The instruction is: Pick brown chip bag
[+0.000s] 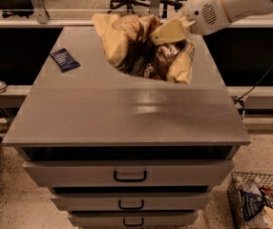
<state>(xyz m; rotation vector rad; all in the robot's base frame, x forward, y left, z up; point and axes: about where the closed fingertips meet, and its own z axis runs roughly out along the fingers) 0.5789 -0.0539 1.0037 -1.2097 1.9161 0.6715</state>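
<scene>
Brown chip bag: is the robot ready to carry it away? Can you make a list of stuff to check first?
1. The gripper is shut on the brown chip bag, near its upper right: ok.
2. Bag's lower edge is fully off the cabinet top: cannot tell.
3. The small blue packet lies apart from the bag, off to one side: ok.
4. Bag is held flat and tidy: not ok, it hangs crumpled below the gripper.
</scene>
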